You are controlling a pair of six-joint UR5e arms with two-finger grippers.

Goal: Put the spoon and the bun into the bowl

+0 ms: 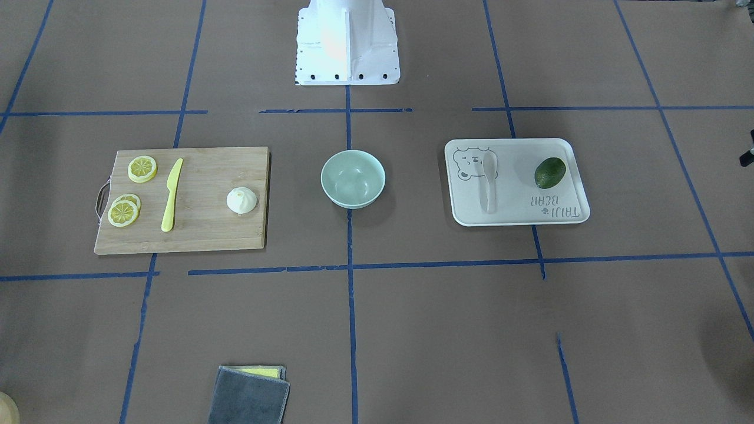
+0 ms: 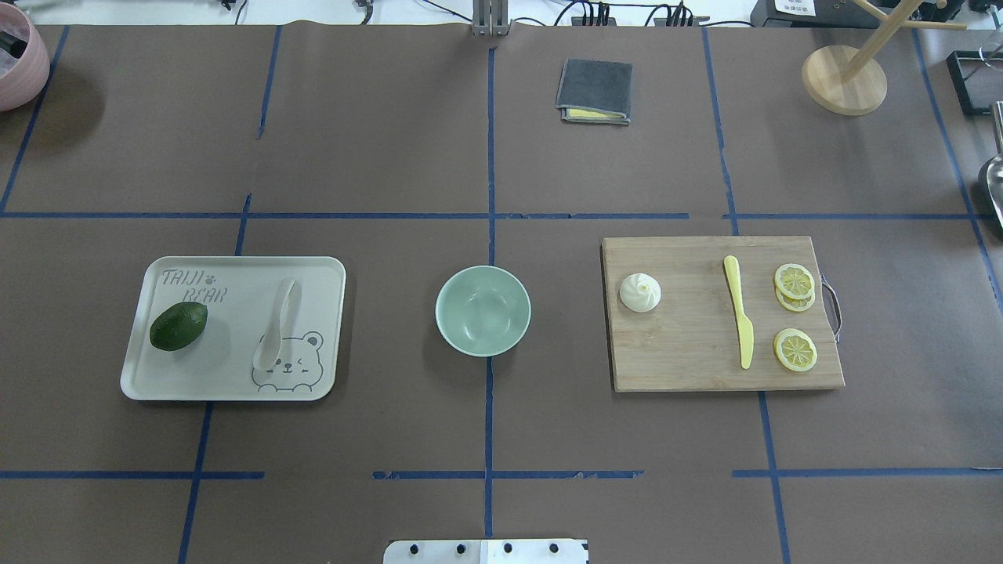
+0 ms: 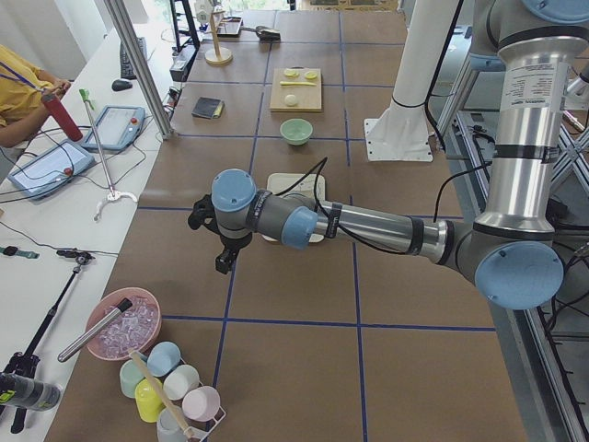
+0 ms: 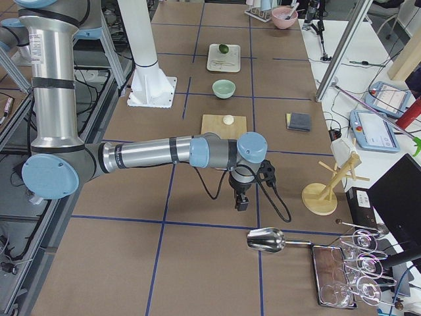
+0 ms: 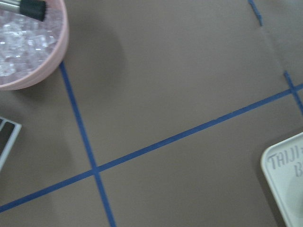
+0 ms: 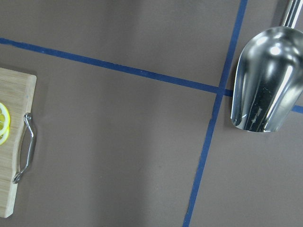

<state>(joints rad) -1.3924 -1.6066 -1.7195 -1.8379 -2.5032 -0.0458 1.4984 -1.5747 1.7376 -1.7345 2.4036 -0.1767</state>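
The brown worktop [image 2: 376,157] is carrying a grid of blue tape lines [image 2: 489,196]. A green bowl [image 2: 483,310] is sitting at its middle, across one line. A beige tray [image 2: 227,352] is lying well apart on the robot's left and a wooden cutting board [image 2: 682,345] on its right. A folded grey cloth [image 2: 594,92] is resting on the far side. A pink bowl [image 2: 23,78], a wooden stand [image 2: 844,80] and a metal scoop [image 6: 266,80] are occupying the far corners and right edge.

One bowl [image 2: 483,310], one bun [image 2: 640,293], one spoon [image 2: 278,329], one avocado [image 2: 179,326], one knife [image 2: 739,319], three lemon slices [image 2: 795,349], one tray [image 2: 235,274]
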